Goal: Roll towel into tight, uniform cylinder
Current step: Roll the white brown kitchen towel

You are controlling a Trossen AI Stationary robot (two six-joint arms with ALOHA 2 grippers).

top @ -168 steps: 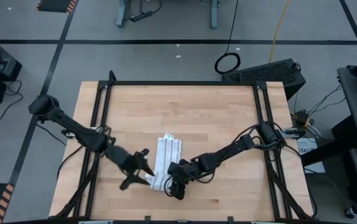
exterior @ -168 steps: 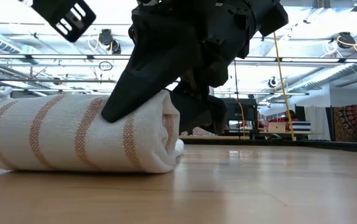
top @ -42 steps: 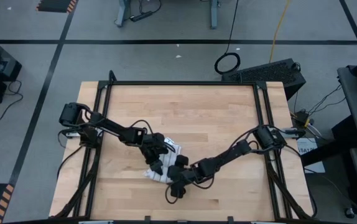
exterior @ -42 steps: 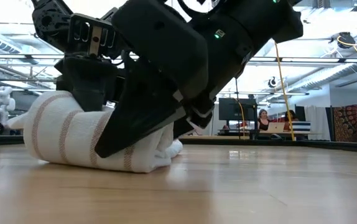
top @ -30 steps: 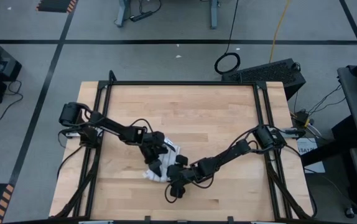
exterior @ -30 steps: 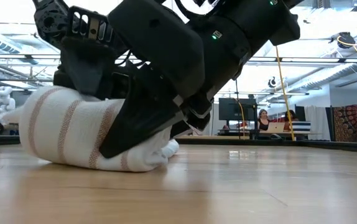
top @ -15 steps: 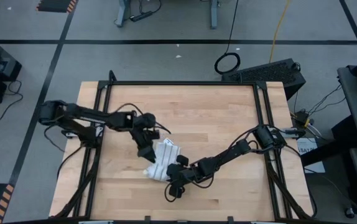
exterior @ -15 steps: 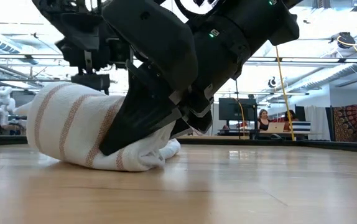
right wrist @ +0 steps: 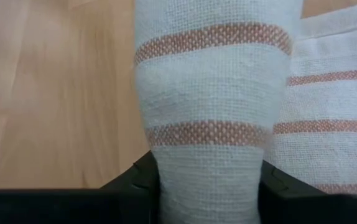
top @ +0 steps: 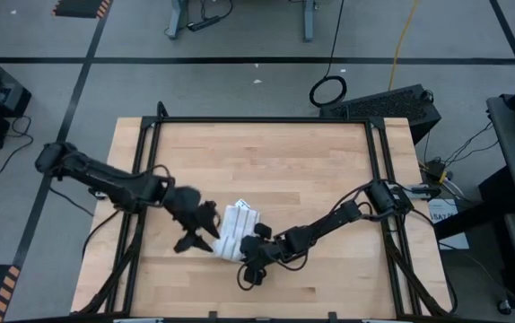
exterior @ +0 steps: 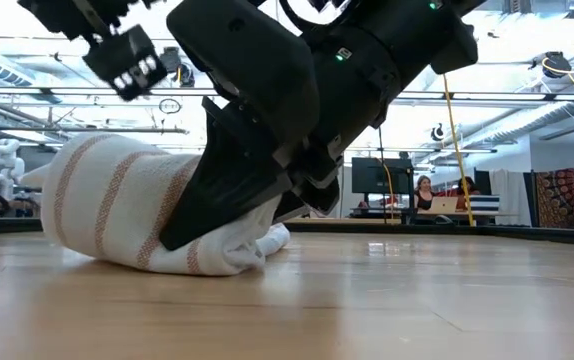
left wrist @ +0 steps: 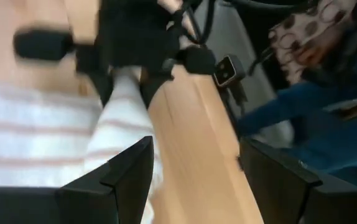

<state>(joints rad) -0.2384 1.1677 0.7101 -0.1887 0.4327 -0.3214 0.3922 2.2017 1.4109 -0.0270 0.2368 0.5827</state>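
Two dark arms over a wooden table [top: 284,152], rolled white towel [top: 232,230] with reddish stripes near its front middle, right gripper [top: 250,254] clamped on one end, left gripper [top: 201,232] just beside it, fingers spread, holding nothing.

One camera hangs over the table [top: 266,152], looking straight down on both arms; another sits at tabletop height, level and close to the towel [exterior: 147,215]. Each wrist camera looks out past its own fingers at close range, and all four views share the towel near the table's front edge.
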